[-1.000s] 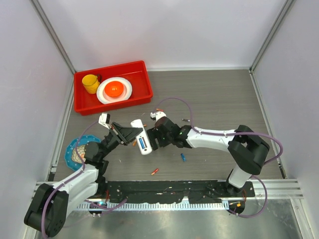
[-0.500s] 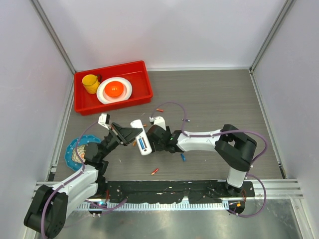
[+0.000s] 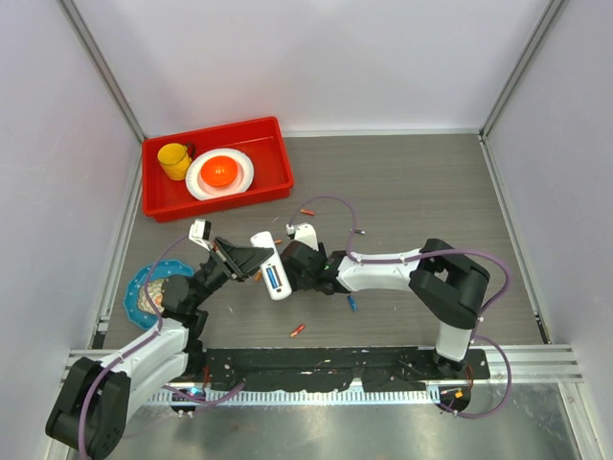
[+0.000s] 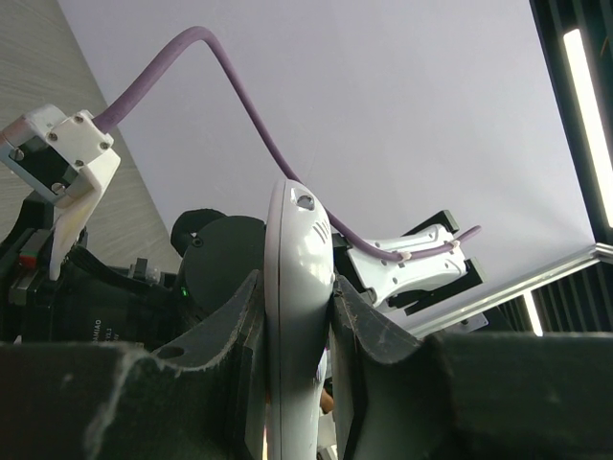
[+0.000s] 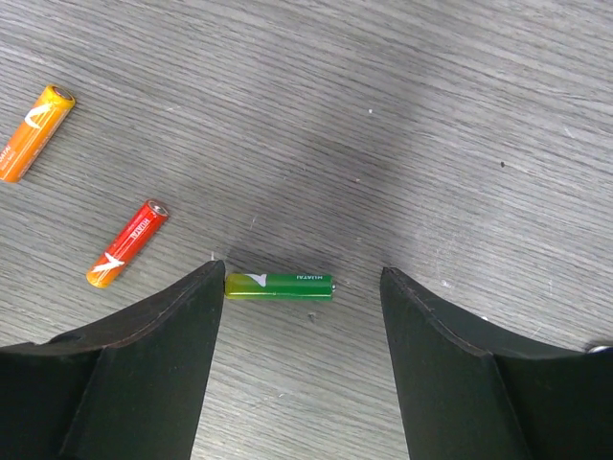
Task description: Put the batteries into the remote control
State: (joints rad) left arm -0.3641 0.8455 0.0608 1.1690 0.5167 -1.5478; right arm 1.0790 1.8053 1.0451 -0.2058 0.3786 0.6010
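Note:
My left gripper is shut on the white remote control and holds it on edge above the table; in the left wrist view the remote is clamped between both fingers. My right gripper is right beside the remote, low over the table. In the right wrist view it is open, with a green battery lying on the table between the fingers, its end close to the left finger. A red battery and an orange battery lie to its left.
More batteries lie scattered: a blue one, a red one near the front, and another red one further back. A red bin with a yellow cup and a plate stands back left. A blue plate lies left.
My right arm has lowered its gripper a little, close to the remote. The left arm and the remote have hardly moved.

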